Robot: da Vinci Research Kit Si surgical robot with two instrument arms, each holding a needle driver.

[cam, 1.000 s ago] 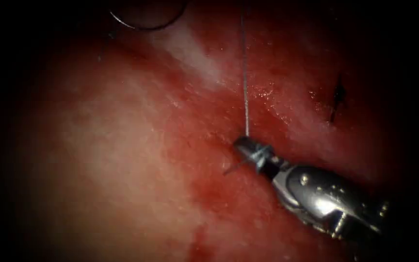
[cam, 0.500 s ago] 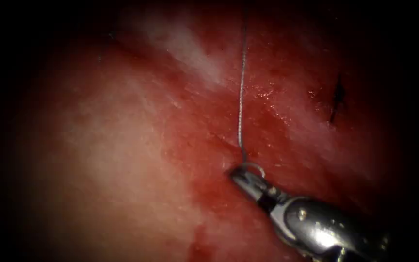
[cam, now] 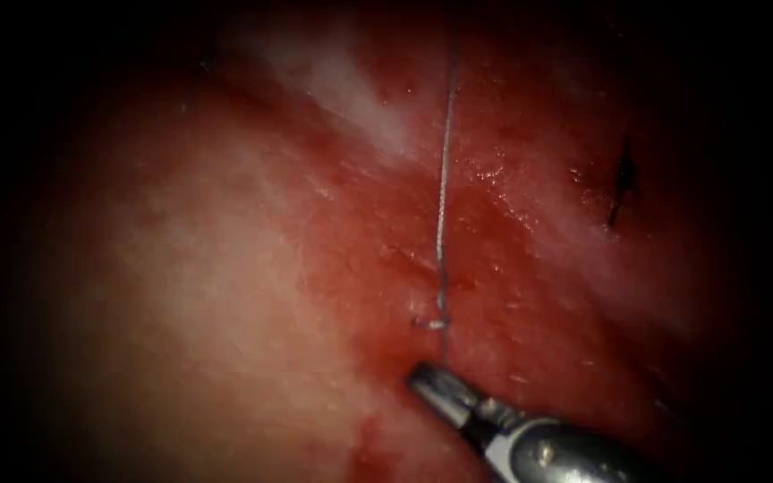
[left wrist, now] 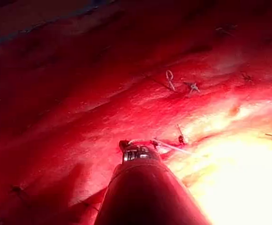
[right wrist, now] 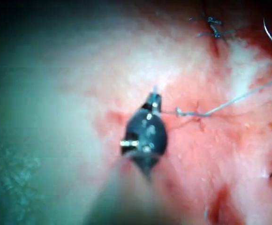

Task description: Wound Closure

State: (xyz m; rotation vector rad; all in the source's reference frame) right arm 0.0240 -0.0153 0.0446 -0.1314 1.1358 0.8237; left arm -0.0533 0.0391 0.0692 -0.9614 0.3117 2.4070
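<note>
— What have you got?

— My right tool [cam: 426, 383] has its jaws closed on the thread's tail, tip near the knot [cam: 437, 323] on the tissue [cam: 225, 268] but apart from it. The thread [cam: 443, 179] runs up from the knot into the dark. My left tool [left wrist: 136, 151] sits near the thread; I can't tell whether it holds anything.

— And the needle?

— The needle [right wrist: 271, 32] is well off, near an old stitch [right wrist: 213, 26]. I can't tell whether it's in the tissue or on it.

— What worries you?

— The knot's tail looks short. Even with my right jaws gripping it, I'd judge a tug on the long strand could loosen the knot. My right tip is also close enough to gouge the tissue, and a loose needle could snag the thread.
</note>
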